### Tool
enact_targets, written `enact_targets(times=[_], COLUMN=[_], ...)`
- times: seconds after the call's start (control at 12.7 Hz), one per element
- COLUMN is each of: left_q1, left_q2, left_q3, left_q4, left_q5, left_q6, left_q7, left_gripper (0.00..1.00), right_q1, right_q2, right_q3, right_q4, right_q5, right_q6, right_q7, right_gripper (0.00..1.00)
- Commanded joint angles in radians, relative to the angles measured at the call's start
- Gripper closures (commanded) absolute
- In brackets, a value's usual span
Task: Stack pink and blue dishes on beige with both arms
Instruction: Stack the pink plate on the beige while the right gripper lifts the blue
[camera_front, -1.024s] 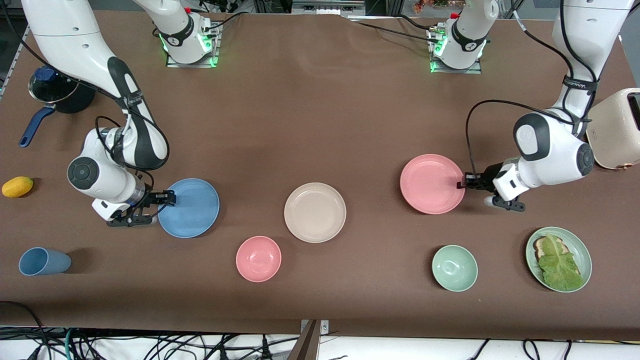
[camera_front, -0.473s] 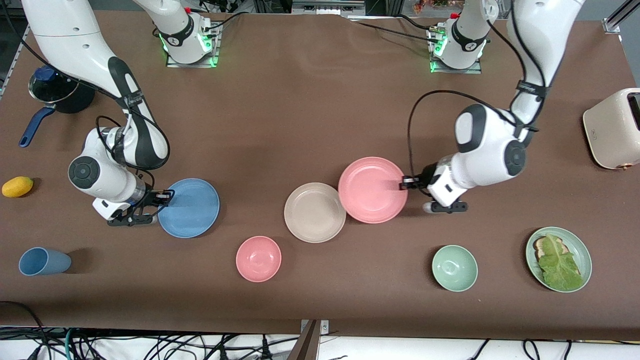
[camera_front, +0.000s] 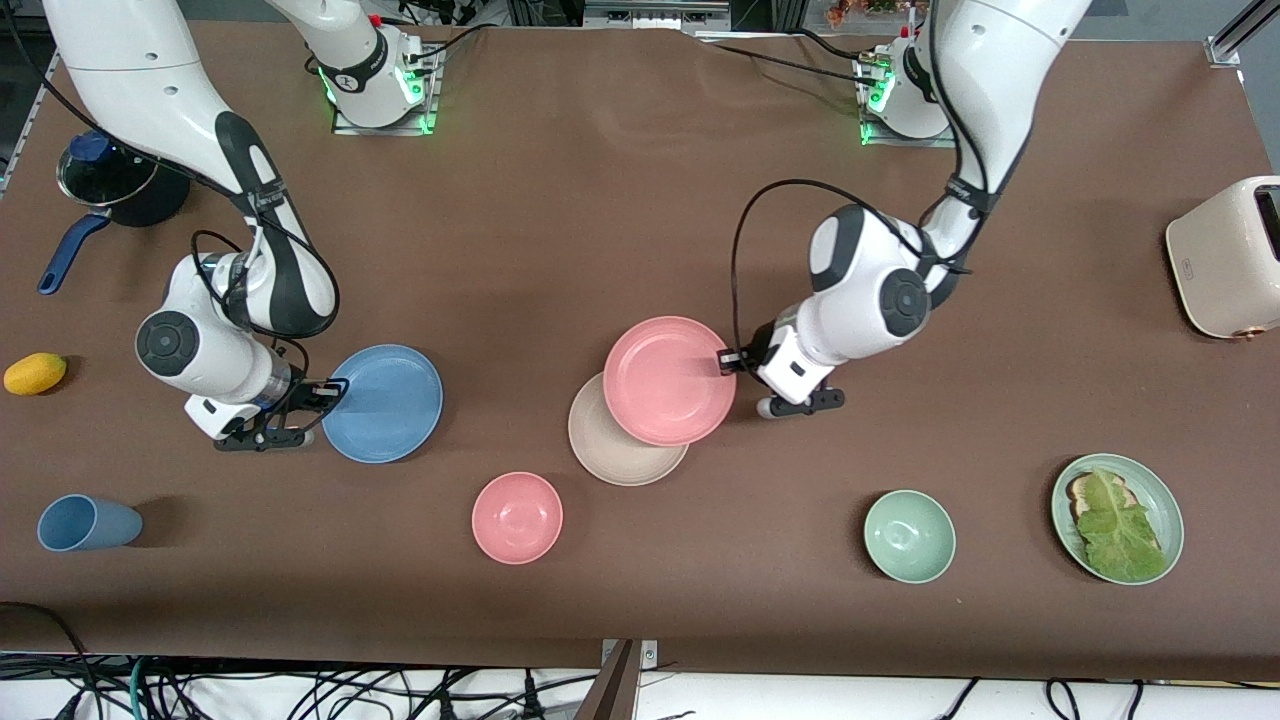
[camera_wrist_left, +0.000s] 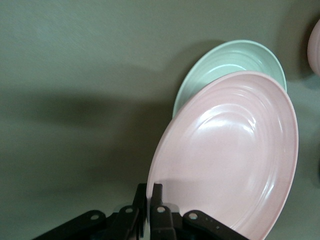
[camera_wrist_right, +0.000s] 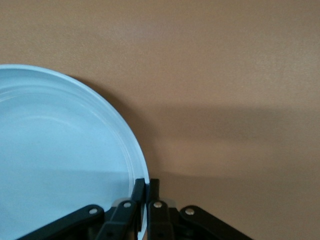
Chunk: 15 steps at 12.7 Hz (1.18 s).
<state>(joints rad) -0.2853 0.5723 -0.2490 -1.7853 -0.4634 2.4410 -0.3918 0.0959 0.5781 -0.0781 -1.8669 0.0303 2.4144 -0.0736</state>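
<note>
Moved since a second ago: your left gripper (camera_front: 728, 362) has carried the flat round pink plastic plate (camera_front: 668, 380) over the round cream-beige plate (camera_front: 620, 455), partly covering it, fingers clamped on its rim. Your right gripper (camera_front: 322, 392) has pinched shut on the light blue round plate (camera_front: 385, 402), its rim lifted.

Even, bright overhead light fills the front view, with soft shadows beneath both arms. Wrist views are softer, colour-shifted; glare streaks the pink plate (camera_wrist_left: 230, 155), and the counter (camera_wrist_right: 225, 65) looks slightly blurred.
</note>
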Motion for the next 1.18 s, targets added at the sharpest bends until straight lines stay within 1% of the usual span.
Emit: enact_targets(times=[0.0, 0.08, 0.16, 0.24, 0.32, 0.39, 0.47, 0.71, 0.79, 0.87, 0.95, 1.1], left_q1=[-0.054, -0.066, -0.077, -0.083, -0.093, -0.098, -0.101, -0.101, -0.103, -0.101, -0.101, -0.095], left_q2=[0.058, 0.078, 0.101, 0.124, 0.145, 0.162, 0.175, 0.196, 0.199, 0.201, 0.199, 0.192], left_q3=[0.016, 0.017, 0.017, 0.017, 0.019, 0.019, 0.019, 0.019, 0.025, 0.027, 0.028, 0.028], left_q4=[0.058, 0.081, 0.108, 0.136, 0.158, 0.174, 0.191, 0.205, 0.214, 0.218, 0.219, 0.24], left_q5=[-0.009, 0.002, 0.02, 0.052, 0.092, 0.127, 0.152, 0.16, 0.16, 0.16, 0.16, 0.16], left_q6=[0.058, 0.059, 0.059, 0.059, 0.059, 0.059, 0.059, 0.059, 0.059, 0.059, 0.059, 0.052], left_q7=[-0.064, -0.091, -0.128, -0.168, -0.202, -0.238, -0.263, -0.272, -0.272, -0.269, -0.269, -0.269], left_gripper=[1.0, 1.0, 1.0, 1.0, 1.0, 1.0, 1.0, 1.0, 0.97, 0.69, 0.57, 0.51], right_q1=[-0.004, -0.001, 0.001, 0.001, 0.004, 0.016, 0.031, 0.047, 0.06, 0.079, 0.102, 0.168], right_q2=[-0.018, -0.023, -0.024, -0.024, -0.024, -0.024, -0.03, -0.087, -0.089, -0.089, -0.087, -0.076], right_q3=[0.008, 0.009, 0.014, 0.021, 0.023, 0.024, 0.023, 0.026, 0.027, 0.029, 0.032, 0.032], right_q4=[0.003, 0.046, 0.117, 0.206, 0.272, 0.319, 0.34, 0.366, 0.383, 0.39, 0.39, 0.39], right_q5=[0.01, 0.01, 0.01, 0.01, 0.007, 0.007, 0.007, 0.019, 0.057, 0.091, 0.098, 0.1], right_q6=[-0.012, -0.07, -0.163, -0.27, -0.353, -0.407, -0.438, -0.523, -0.556, -0.563, -0.56, -0.54], right_q7=[-0.002, -0.002, -0.002, 0.0, 0.0, 0.0, 0.002, 0.005, 0.036, 0.084, 0.139, 0.251], right_gripper=[1.0, 1.0, 1.0, 1.0, 1.0, 1.0, 1.0, 1.0, 1.0, 1.0, 1.0, 1.0])
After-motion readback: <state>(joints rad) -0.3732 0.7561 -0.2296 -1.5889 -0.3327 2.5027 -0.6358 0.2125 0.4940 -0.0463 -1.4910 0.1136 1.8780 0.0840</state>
